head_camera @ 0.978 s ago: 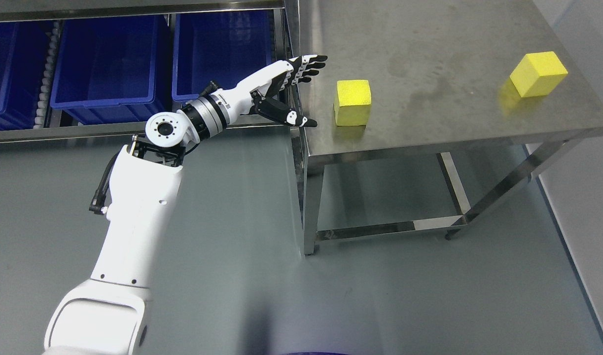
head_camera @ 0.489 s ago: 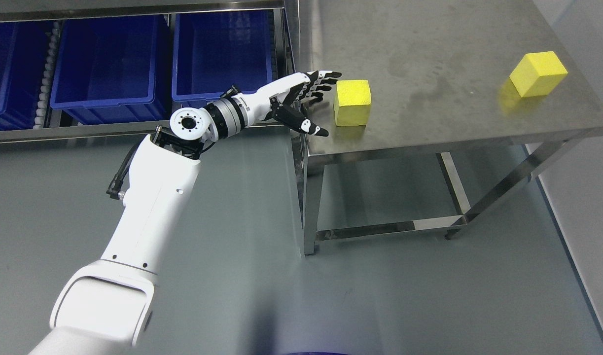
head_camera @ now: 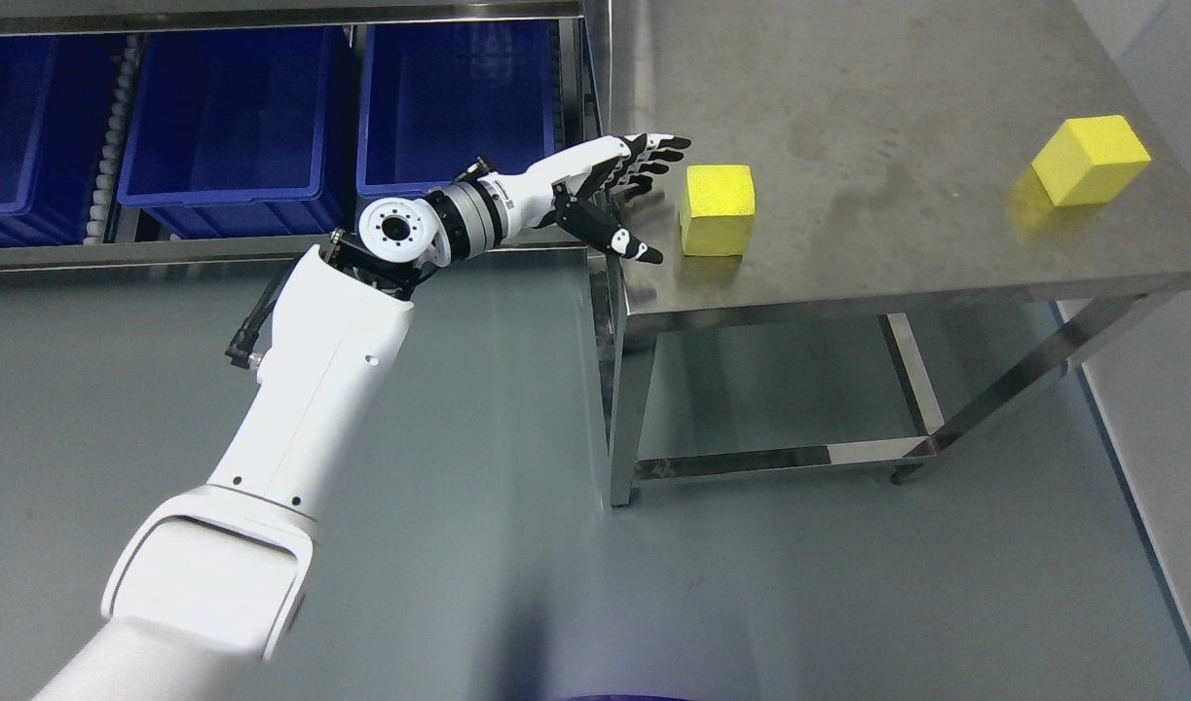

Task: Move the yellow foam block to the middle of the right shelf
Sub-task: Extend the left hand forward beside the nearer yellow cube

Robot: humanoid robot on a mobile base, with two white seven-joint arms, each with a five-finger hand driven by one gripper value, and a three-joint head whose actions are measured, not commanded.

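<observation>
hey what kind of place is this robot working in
Probably a warehouse or industrial lab workcell. A stainless steel table stands on a plain grey floor, beside a metal rack holding blue plastic storage bins. The yellow foam blocks look like test props.

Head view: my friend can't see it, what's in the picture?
The robot's left hand reaches open toward a yellow block on a metal table, not touching it. A second yellow block sits at the table's far right, and blue bins stand on a shelf at left.

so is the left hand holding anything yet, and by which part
Nothing is held. The left hand is open, just short of the near yellow foam block.
</observation>
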